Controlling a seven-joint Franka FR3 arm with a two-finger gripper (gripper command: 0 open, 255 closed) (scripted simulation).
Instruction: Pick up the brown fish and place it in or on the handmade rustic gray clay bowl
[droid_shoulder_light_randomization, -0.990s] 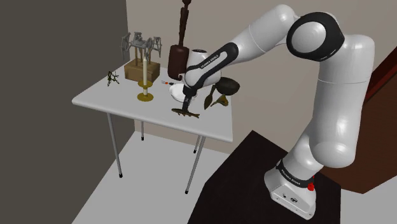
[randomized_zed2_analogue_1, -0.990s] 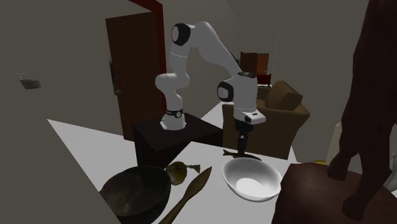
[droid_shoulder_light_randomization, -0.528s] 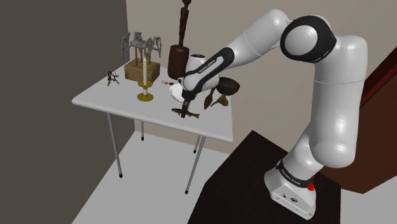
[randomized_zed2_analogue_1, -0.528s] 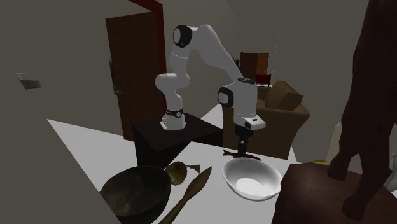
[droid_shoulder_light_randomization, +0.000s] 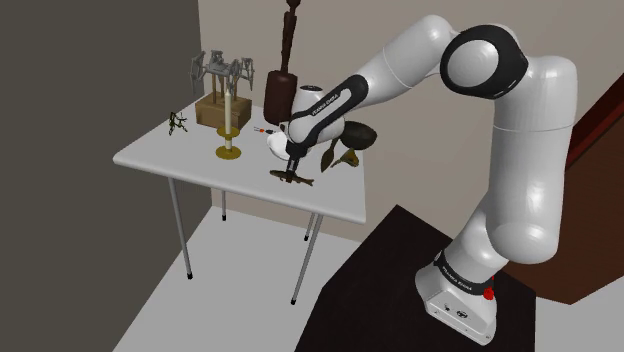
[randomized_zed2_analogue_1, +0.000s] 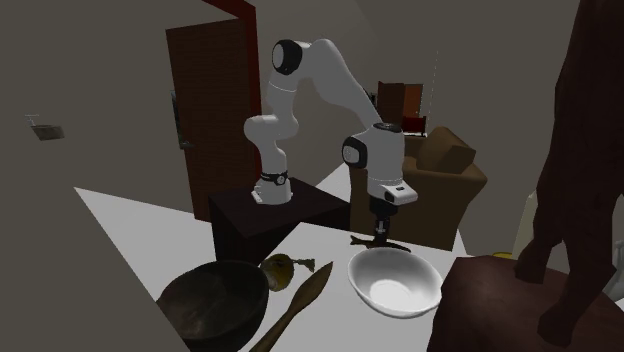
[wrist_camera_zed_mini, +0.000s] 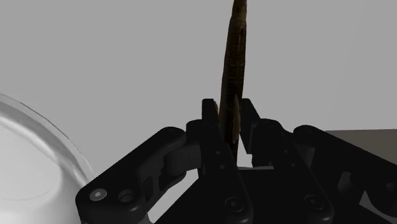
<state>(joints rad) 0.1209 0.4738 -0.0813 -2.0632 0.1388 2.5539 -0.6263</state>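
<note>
The brown fish (droid_shoulder_light_randomization: 296, 178) lies thin and flat on the white table (droid_shoulder_light_randomization: 170, 152), near its front edge. My gripper (droid_shoulder_light_randomization: 291, 168) comes down on it from above. In the wrist view the gripper (wrist_camera_zed_mini: 229, 124) is shut on the fish (wrist_camera_zed_mini: 233, 57), whose narrow body stands up between the two black fingers (wrist_camera_zed_mini: 213, 130). A white bowl (randomized_zed2_analogue_1: 395, 282) sits right beside the fish (randomized_zed2_analogue_1: 382, 243) and the gripper (randomized_zed2_analogue_1: 379, 234). A dark, rough bowl (randomized_zed2_analogue_1: 214, 302) stands further off; in the shoulder view this dark bowl (droid_shoulder_light_randomization: 359, 134) is behind my arm.
A wooden spoon (randomized_zed2_analogue_1: 292, 310) and a small brass piece (randomized_zed2_analogue_1: 284, 267) lie between the two bowls. A candlestick (droid_shoulder_light_randomization: 229, 140), a wooden box with a metal figure (droid_shoulder_light_randomization: 222, 105), a tall dark statue (droid_shoulder_light_randomization: 285, 78) and a small dark figurine (droid_shoulder_light_randomization: 179, 124) stand further along the table.
The gripper sank a little onto the fish and its fingers closed on it. The fish still lies on the table where it was.
</note>
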